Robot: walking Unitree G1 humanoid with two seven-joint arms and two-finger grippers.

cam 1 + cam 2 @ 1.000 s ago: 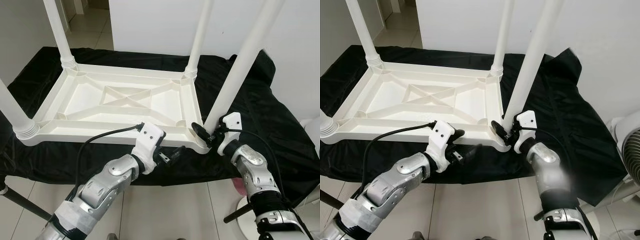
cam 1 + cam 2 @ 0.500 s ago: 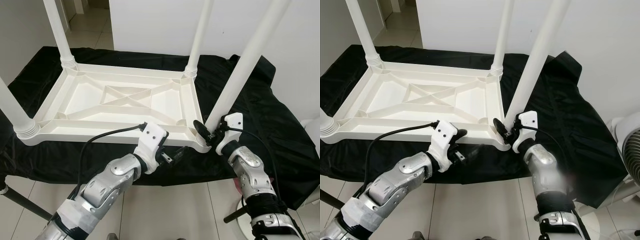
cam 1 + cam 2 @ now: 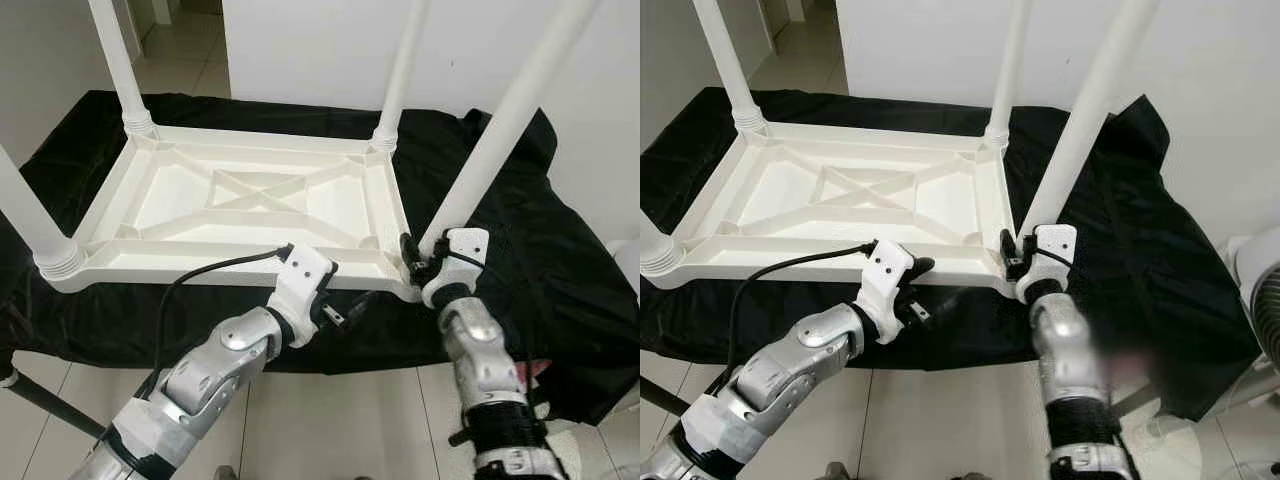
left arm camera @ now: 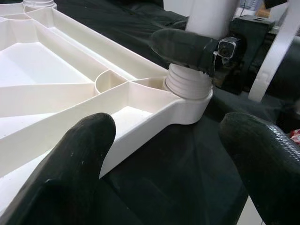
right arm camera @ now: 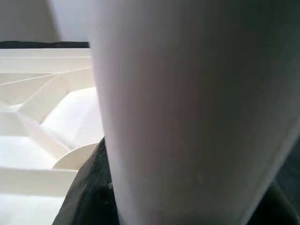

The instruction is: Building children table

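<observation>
In the left eye view the tabletop [image 3: 250, 205] lies upside down on a black cloth [image 3: 520, 220], three legs standing in its far-left, near-left and far-right corner sockets, and a fourth leg [image 3: 505, 125] leans rightward out of the near-right socket. The right gripper [image 3: 413, 262] pinches that leg just above its threaded foot, while the left gripper [image 3: 345, 312] hovers with fingers spread just off the near edge, touching nothing. The right eye view shows the same layout, and the leg's tilt reads plainly against the upright far-right one. In the left wrist view the two spread fingers [image 4: 70, 154] frame the near-right corner: the ribbed collar [image 4: 187, 84] sits in its socket with several thread rings exposed, so the leg looks not yet fully seated, and a black finger of the right gripper is pressed against the leg just above the collar. In the right wrist view the smooth white leg sits close against the lens, dark finger beneath it. The parts look like light, stiff, hollow plastic; the glossy tube will likely slip when turned, so low near the collar seems the best hold, with the tabletop steadied by its near rim or ribs.
</observation>
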